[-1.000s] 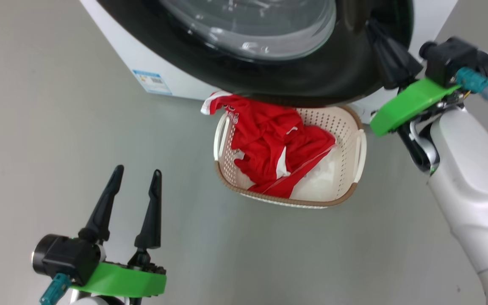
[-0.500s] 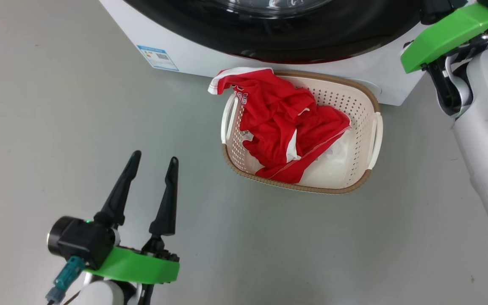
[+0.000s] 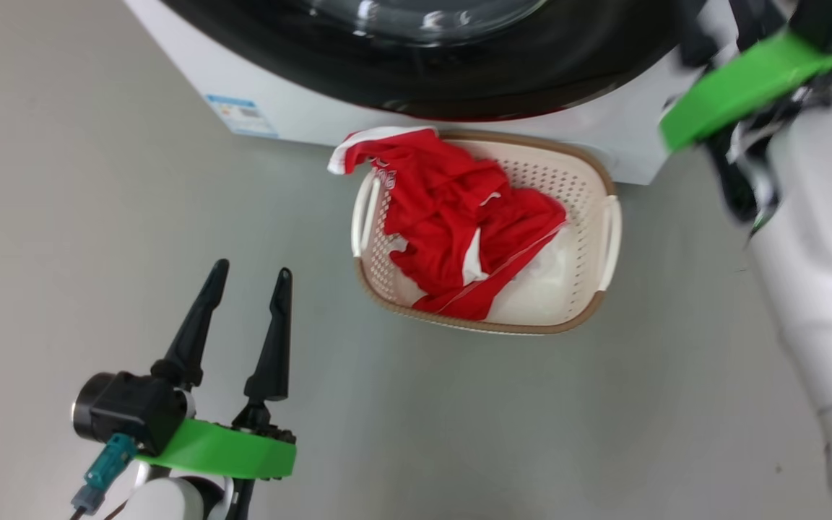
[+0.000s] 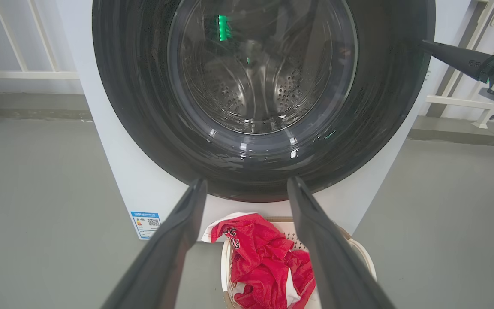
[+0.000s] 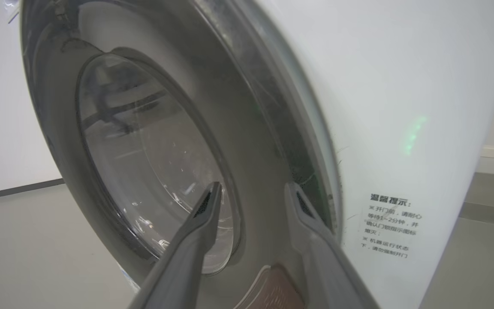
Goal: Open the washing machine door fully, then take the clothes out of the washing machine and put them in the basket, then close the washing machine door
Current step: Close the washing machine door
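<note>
The washing machine door [image 3: 531,79], with its glossy black rim and clear bowl window [image 4: 264,64], lies against the front of the white washing machine [image 3: 300,123]. Through the glass the steel drum shows. Below it on the floor stands the cream basket [image 3: 582,180] with the red clothes [image 3: 452,217] heaped in its left half, one white-trimmed end hanging over the far rim. My left gripper [image 3: 252,269] hovers open and empty to the basket's left. My right gripper [image 5: 252,189] is at the door's rim [image 5: 247,141], fingers apart with nothing between them.
Grey floor surrounds the basket and machine. A blue label [image 3: 239,115] sits low on the machine's front and printed text [image 5: 390,223] right of the door. White railings [image 4: 15,73] run behind the machine. My right forearm [image 3: 813,289] stands right of the basket.
The door has swung from over the basket back against the machine's front. My right gripper's fingers, shut at the door's rim before, have parted. The head camera has shifted.
</note>
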{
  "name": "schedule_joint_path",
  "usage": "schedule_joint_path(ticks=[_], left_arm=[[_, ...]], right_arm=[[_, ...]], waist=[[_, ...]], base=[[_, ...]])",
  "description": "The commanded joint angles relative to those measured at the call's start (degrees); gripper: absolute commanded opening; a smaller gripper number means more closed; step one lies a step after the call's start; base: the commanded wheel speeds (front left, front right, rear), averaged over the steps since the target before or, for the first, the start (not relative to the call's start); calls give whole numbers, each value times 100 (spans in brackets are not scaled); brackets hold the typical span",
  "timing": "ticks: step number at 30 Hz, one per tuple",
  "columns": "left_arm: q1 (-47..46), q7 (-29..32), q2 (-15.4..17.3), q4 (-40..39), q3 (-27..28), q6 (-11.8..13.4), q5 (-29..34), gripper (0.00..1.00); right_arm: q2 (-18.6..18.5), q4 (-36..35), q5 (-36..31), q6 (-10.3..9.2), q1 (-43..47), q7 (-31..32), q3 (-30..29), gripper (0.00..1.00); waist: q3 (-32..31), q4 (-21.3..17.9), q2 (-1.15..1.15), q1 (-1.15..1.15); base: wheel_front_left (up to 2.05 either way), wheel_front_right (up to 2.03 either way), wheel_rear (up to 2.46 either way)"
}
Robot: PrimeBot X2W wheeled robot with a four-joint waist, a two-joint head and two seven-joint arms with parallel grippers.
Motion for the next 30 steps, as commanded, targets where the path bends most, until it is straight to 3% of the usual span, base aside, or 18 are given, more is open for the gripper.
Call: schedule_joint_path(ticks=[1,13,30], left_arm=[[-64,-44,87,-90,238,11,36,100],[75,-44,87,-98,509,-69,250,100],[530,-44,127,-99,766,-155,351,100]], right_arm=[[185,-289,3,-6,286,-34,86,100],[375,-1786,-363,-6,1811,-34,-504,100],[355,-2629,-782,-6,3732,-34,-1184,100]], waist=[[-153,-187,0,0],[-704,-1058,0,0],[-1542,-1826,0,0]], base=[[0,0,0],[0,0,0],[0,0,0]])
